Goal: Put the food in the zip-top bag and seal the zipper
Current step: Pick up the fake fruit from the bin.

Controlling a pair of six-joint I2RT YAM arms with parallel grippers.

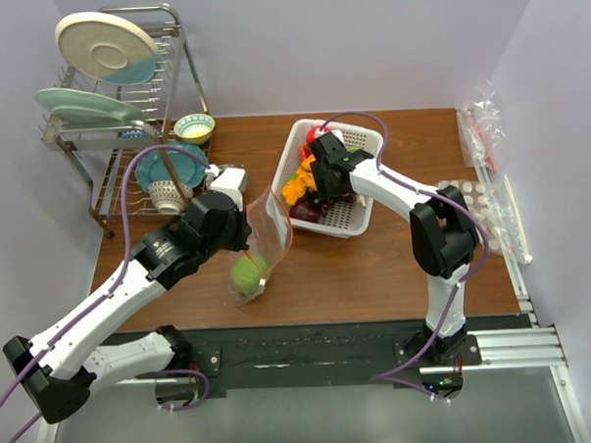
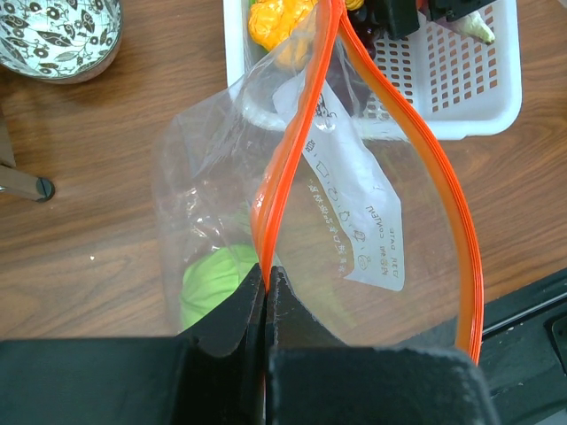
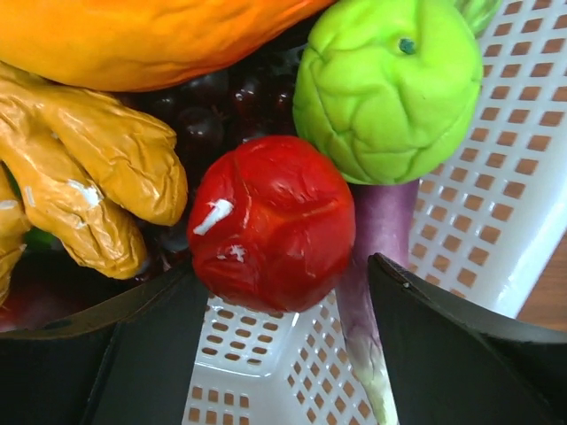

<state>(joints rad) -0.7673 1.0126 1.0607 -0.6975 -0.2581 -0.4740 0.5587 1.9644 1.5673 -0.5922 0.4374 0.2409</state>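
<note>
On a wooden table (image 1: 376, 272) between two robot arms, the loading of the zip-top bag (image 1: 261, 228) appears to be mid-way, with the next piece of food about to be picked up. The left gripper (image 2: 266, 292) has its jaws pinched tight on one strip of the orange-red zipper (image 2: 297, 142). It holds the clear bag up just beside the white basket (image 1: 359, 217). The two strips bow apart, so the mouth gapes toward the basket.

The right gripper (image 3: 282, 297) is down inside the basket. Its jaws are spread wide on either side of a glossy red piece (image 3: 266, 221) and have not closed on it.

The next move looks to call for a firm, centred squeeze on that rounded red piece. It would then need a lift clear of the basket wall and a short carry to the slot between the zipper strips. Sealing has yet to come.

The bag holds one light green piece (image 2: 213, 283) low down, next to a white printed label. The basket is crowded. A knobbly yellow piece (image 3: 80, 177) and a bright green piece (image 3: 390, 88) lie close beside the red one, and a purple piece (image 3: 381, 230) runs along its right side. Dark grapes (image 3: 204, 115) sit behind it, under a smooth orange piece (image 3: 133, 35).
</note>
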